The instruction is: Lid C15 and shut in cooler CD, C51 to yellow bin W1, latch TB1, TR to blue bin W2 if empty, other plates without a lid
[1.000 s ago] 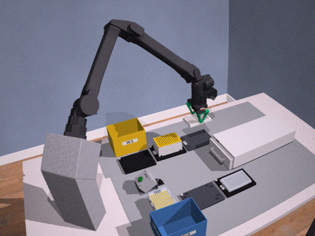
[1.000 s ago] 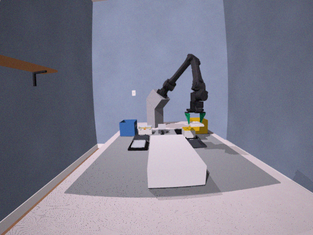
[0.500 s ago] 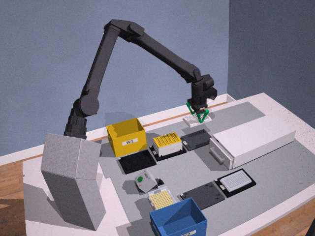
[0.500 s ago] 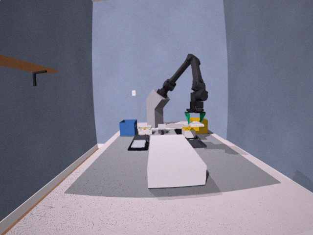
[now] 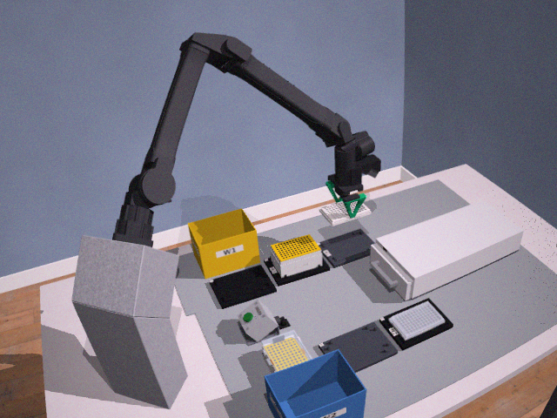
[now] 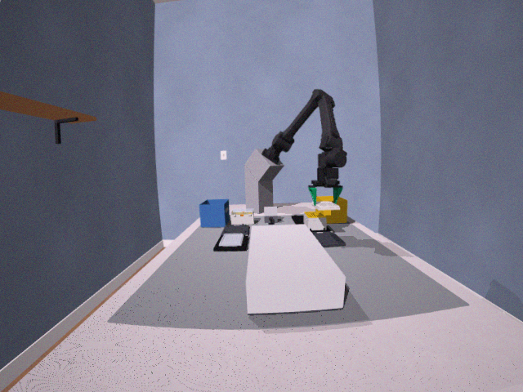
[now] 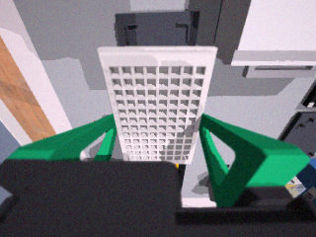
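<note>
My gripper (image 5: 347,203) (image 6: 324,198) (image 7: 157,118) is shut on the white assay plate (image 5: 336,211) (image 6: 328,206) (image 7: 158,99), gripping it across its short width. It holds the plate level in the air at the back of the bench, above an empty dark nest (image 5: 346,246) (image 7: 153,27). The yellow bin W1 (image 5: 224,260) (image 6: 340,210) stands to the left, past the tip rack TR (image 5: 296,253), whose top is yellow. A pale-topped plate (image 5: 416,320) (image 6: 231,239) sits in a black nest at the front right. The cooler CD (image 5: 449,247) (image 6: 291,265) lies to the right, with its drawer front (image 5: 389,274) facing the deck.
The green DONE key (image 5: 246,317) sits on its grey block mid-bench. The tip box TB1 (image 5: 285,353) stands between it and the blue bin W2 (image 5: 314,391) (image 6: 214,211). Other nests are a black one (image 5: 243,286) by W1 and an empty dark one (image 5: 359,346) at the front. A grey pedestal (image 5: 125,314) stands at the left.
</note>
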### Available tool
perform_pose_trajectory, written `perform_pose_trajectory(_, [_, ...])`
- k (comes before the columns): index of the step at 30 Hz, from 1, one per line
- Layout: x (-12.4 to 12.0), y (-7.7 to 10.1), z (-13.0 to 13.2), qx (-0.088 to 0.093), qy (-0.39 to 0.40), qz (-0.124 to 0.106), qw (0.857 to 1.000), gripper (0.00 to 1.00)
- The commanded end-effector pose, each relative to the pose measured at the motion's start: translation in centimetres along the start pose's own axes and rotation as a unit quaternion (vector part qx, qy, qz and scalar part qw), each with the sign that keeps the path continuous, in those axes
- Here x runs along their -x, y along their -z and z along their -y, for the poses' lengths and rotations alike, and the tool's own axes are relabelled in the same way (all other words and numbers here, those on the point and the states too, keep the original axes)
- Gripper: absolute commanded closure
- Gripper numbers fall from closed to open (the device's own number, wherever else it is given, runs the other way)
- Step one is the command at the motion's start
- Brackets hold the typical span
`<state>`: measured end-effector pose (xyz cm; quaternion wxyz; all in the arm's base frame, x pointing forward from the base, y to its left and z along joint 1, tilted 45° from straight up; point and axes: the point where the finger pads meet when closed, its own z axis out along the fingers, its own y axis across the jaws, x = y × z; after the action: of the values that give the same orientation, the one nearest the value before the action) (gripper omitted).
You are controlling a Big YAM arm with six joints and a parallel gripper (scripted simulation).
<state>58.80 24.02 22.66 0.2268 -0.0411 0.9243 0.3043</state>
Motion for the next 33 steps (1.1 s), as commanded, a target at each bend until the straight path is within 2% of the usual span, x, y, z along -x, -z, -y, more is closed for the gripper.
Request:
perform_pose_trajectory(1, [-0.3,1.2,-2.3,0.011,0.01,0.017,1.0,1.0])
perform_pose_trajectory(4, [-0.5,1.2,-2.4,0.011,0.01,0.017,1.0,1.0])
perform_pose_trajectory(5, [-1.3,-0.2,-1.6,0.006,0.003,0.005,1.0,1.0])
perform_pose_trajectory(6, [-1.0,1.1,-2.6,0.011,0.009,0.016,1.0,1.0])
perform_pose_trajectory(21, [-4.3,1.1,-3.7,0.011,0.009,0.016,1.0,1.0])
perform_pose_trajectory(22, [-5.2,-0.4,-2.8,0.006,0.002,0.002,1.0,1.0])
perform_pose_trajectory(23, [-4.9,0.9,-3.7,0.011,0.008,0.014,1.0,1.0])
perform_pose_trajectory(24, [-5.1,1.0,-3.9,0.012,0.008,0.016,1.0,1.0])
perform_pose_trajectory(33, [-7.4,1.0,-4.7,0.012,0.008,0.015,1.0,1.0])
